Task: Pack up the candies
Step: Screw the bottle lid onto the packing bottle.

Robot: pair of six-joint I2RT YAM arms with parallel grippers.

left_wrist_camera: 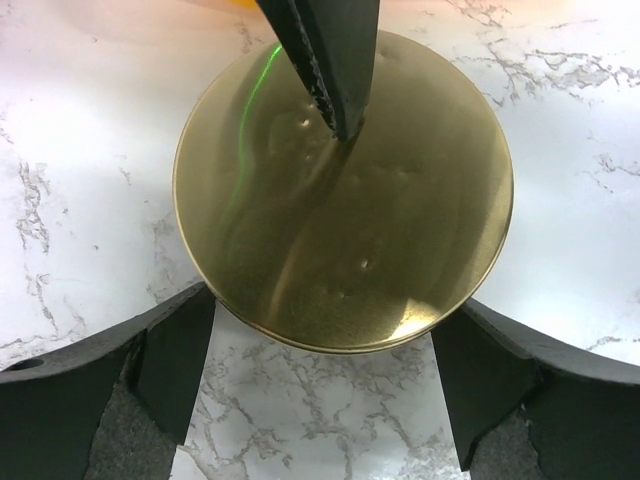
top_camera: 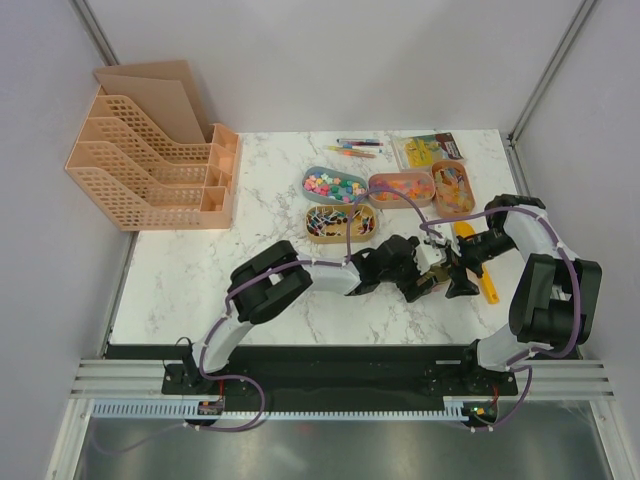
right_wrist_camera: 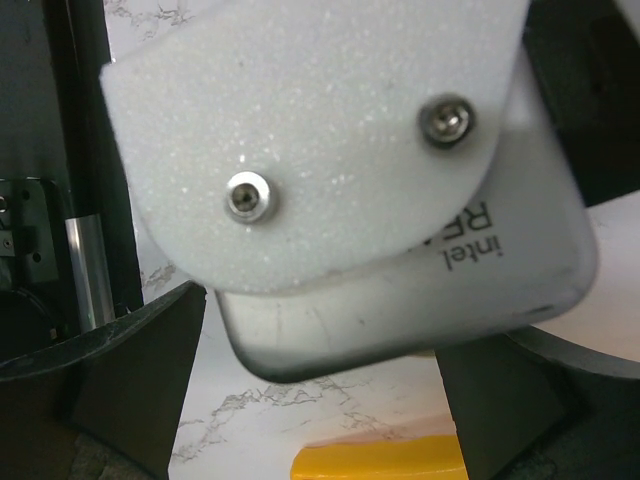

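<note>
The candies lie in oval trays at the back: bright mixed ones (top_camera: 335, 186), wrapped ones (top_camera: 340, 222) and orange ones (top_camera: 402, 187). Both grippers meet right of centre, nearer the front than the trays. In the left wrist view a round gold lid sits raised above the marble. My left gripper (left_wrist_camera: 335, 298) stands open, its fingertips (left_wrist_camera: 180, 350) flanking the lid's near edge. One black finger of the right gripper (left_wrist_camera: 335, 60) points down onto the lid's top. My right gripper (right_wrist_camera: 320, 345) is open too, and the left wrist's camera housing (right_wrist_camera: 400, 270) fills its view.
A yellow scoop (top_camera: 487, 285) lies just right of the grippers, its edge also in the right wrist view (right_wrist_camera: 400, 465). Coloured pens (top_camera: 355, 148) and a flat packet (top_camera: 430, 150) lie at the back. A peach file rack (top_camera: 150, 160) stands back left.
</note>
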